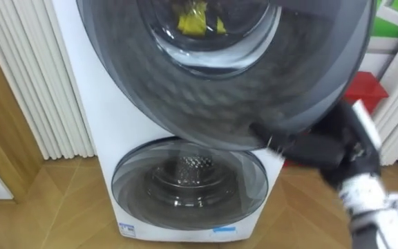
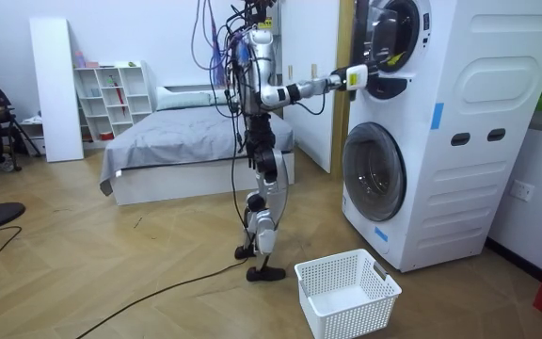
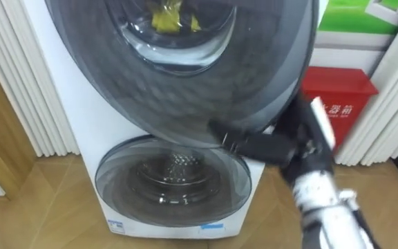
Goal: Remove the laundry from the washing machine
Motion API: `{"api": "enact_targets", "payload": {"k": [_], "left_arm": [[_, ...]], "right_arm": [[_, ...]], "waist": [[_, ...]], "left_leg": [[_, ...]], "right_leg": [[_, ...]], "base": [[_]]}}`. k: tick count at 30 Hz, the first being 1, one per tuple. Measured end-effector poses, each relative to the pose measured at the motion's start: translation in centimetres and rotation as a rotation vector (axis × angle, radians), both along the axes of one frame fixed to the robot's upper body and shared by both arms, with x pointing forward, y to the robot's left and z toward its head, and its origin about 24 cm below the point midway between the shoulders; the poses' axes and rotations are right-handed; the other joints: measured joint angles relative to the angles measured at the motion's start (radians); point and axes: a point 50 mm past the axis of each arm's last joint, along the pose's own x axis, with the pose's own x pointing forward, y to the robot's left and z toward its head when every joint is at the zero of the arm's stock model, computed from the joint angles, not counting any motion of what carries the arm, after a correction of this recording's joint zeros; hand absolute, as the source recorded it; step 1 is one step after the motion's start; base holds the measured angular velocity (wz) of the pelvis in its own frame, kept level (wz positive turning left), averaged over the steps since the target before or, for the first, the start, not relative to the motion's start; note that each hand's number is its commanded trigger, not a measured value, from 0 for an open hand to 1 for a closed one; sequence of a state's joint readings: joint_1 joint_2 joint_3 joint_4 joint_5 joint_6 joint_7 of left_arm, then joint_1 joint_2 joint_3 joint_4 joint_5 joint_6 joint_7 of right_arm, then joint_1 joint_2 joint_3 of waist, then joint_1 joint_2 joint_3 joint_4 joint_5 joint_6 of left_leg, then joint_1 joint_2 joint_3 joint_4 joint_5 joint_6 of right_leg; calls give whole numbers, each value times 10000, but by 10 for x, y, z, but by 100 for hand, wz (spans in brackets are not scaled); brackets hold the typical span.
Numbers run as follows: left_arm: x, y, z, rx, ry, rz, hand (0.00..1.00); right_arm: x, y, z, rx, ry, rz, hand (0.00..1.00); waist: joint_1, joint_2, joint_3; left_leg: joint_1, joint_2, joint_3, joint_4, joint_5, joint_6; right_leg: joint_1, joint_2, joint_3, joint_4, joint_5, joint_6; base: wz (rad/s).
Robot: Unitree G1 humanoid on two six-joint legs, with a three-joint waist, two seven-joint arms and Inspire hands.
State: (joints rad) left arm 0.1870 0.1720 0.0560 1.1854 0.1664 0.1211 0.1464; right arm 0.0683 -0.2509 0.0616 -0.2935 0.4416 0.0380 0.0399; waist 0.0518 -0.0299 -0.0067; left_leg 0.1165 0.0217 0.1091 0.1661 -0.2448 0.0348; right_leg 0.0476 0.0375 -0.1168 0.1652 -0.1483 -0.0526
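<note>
The yellow clothes (image 1: 195, 21) sit at twelve o'clock, behind the glass of the upper door (image 1: 206, 97). The right hand (image 1: 309, 149) meets that door's rim at four o'clock; whether its fingers hook it I cannot tell. This looks like the door-opening step. Next: swing it wide, then reach inside.

1. Right hand (image 3: 267, 146) black and blocky;
2. Forearm silver-white, ringed with black bands near the wrist;
3. Torso and legs silver-grey with black joints; feet dark;
4. Purple and blue cables bundled above the shoulders.
</note>
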Motion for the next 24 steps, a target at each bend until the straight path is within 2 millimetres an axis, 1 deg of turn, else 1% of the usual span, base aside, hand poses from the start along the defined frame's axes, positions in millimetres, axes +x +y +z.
{"api": "enact_targets", "payload": {"k": [1, 3, 5, 7, 11, 12, 13, 20, 22, 24], "left_arm": [[3, 0, 0, -1, -61, -15, 0], [1, -1, 0, -15, 7, -78, 0], [2, -2, -1, -68, -16, -128, 0], [0, -6, -2, -186, 34, -161, 0], [1, -7, -2, -268, -66, -281, 0], [5, -7, -2, -280, -189, -326, 0], [8, -8, -2, -301, -250, -368, 0], [17, -9, -2, -552, -605, -295, 0], [22, -10, -2, -637, -754, -365, 0], [24, -10, -2, -637, -826, -469, 0]], "right_arm": [[-1, 3, -2, -63, 84, 325, 0], [-1, 7, -2, -123, 55, 730, 0], [-2, 11, -2, -238, -2, 1104, 0], [-3, 15, 1, -171, -206, 1497, 0], [-6, 19, 7, -167, -518, 1868, 0], [-8, 20, 8, -174, -549, 1957, 0], [-11, 21, 8, -186, -563, 2099, 0], [-14, 26, 8, -582, -694, 2731, 0], [-16, 28, 13, -618, -971, 3022, 0], [-18, 34, 17, -605, -1141, 3367, 0]], "waist": [[-48, 51, -12], [-59, 76, -14], [-150, 88, -16], [-212, 100, -8], [-281, 118, 4], [-282, 122, 7], [-284, 101, -6], [-267, 43, -32], [-194, 41, -33], [-198, 26, -37]], "left_leg": [[-1, -5, -28, -23, -3, -1], [-14, -5, -8, -26, -2, -1], [-11, 1, 40, -24, -3, -1], [-9, 13, 152, -24, -3, -2], [-10, 17, 265, -39, -3, -1], [-22, 18, 284, -65, -4, -1], [-42, 21, 316, -94, -4, -1], [10, 33, 654, -131, -3, 0], [3, 44, 787, -133, -3, -1], [5, 51, 799, -132, -3, -1]], "right_leg": [[-24, -2, 9, 36, 0, 1], [-50, 0, 24, 66, 4, 6], [-74, 9, 51, 81, 8, 5], [-108, 22, 96, 94, 16, 2], [-153, 32, 202, 93, 29, 5], [-182, 43, 262, 92, 32, 9], [-234, 53, 295, 116, 32, 9], [-355, 100, 615, 208, 34, 12], [-413, 123, 728, 222, 41, 11], [-418, 135, 755, 220, 54, 11]], "base": [[0], [0], [-3], [-12], [-9], [-8], [-9], [-14], [-15], [-8]]}}
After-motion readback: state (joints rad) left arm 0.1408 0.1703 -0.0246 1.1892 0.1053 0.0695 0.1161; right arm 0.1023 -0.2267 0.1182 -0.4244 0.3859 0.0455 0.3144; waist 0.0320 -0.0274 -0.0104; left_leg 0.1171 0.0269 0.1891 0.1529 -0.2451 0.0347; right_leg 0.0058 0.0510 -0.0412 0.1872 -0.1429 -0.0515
